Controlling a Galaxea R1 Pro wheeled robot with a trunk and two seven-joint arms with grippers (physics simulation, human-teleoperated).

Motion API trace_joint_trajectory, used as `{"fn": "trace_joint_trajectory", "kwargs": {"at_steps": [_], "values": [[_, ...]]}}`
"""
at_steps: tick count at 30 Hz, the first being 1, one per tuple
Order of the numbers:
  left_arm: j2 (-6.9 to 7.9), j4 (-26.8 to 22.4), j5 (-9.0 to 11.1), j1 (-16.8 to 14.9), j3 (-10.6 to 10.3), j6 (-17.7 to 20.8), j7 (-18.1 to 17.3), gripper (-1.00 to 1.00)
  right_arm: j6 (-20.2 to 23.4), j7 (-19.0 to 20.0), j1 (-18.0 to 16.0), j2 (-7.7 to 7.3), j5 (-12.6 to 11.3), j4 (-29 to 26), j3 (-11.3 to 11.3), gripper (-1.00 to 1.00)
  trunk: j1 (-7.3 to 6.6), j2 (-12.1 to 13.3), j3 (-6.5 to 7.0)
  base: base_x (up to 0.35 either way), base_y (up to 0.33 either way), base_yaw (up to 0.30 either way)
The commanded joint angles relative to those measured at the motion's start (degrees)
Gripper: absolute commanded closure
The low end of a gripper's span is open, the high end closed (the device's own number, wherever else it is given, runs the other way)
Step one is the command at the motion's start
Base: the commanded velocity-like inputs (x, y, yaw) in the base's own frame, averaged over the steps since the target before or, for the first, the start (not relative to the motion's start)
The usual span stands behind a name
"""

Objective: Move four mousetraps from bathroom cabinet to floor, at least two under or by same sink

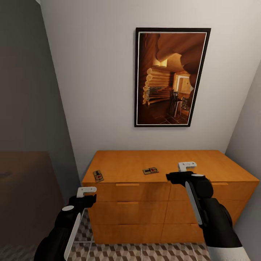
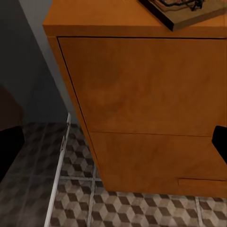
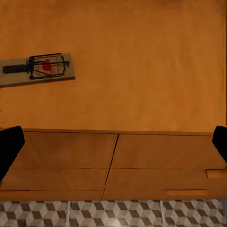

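Two mousetraps lie on top of the orange cabinet (image 1: pixel 145 214): one near its left front corner (image 1: pixel 98 175), the other near the middle (image 1: pixel 150 170). My left gripper (image 1: pixel 87 194) hangs open in front of the cabinet's left corner, below the top; its wrist view catches the corner mousetrap (image 2: pixel 189 12). Over the top's front edge my right gripper (image 1: pixel 183 171) is open, right of the middle mousetrap (image 3: pixel 38 69). Both hold nothing. The cube-patterned bathroom floor (image 1: pixel 145 252) runs under the cabinet. The sink is out of view.
The cabinet front has flat drawers with small handles (image 1: pixel 127 185). A framed picture (image 1: pixel 171 77) hangs on the white wall above. A grey wall and a dark brown surface (image 1: pixel 25 188) close in at the left, a wall (image 1: pixel 250 145) at the right.
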Motion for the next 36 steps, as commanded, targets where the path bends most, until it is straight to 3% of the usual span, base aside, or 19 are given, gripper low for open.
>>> {"fn": "trace_joint_trajectory", "kwargs": {"at_steps": [1, 9, 20, 36], "values": [[-0.06, -0.09, -0.57, -0.05, 0.06, 0.28, -0.20, -1.00, 0.28, 0.08, -0.45, 0.02, 0.38, -0.04, 0.06, -1.00, 0.00, -0.05, -0.07, 0.000, 0.000, 0.000], [-0.11, -0.19, -0.57, -0.05, 0.04, 0.28, -0.26, -1.00, 0.28, 0.10, -3.46, 0.48, 0.39, 0.03, 0.06, -1.00, 0.00, -0.05, -0.07, 0.000, 0.000, 0.000], [-0.20, -2.76, -0.51, -0.15, -0.03, 0.60, -0.39, -1.00, 0.28, -0.25, -6.09, 3.21, 0.78, 0.49, 0.07, -1.00, 0.00, -0.05, -0.07, 0.000, 0.000, 0.000], [-0.22, -4.06, -0.48, -0.86, -0.05, 1.00, -0.49, -1.00, 0.28, -0.68, -6.81, 5.00, 0.54, 5.73, 0.09, -1.00, 0.00, -0.05, -0.07, 0.000, 0.000, 0.000]]}}
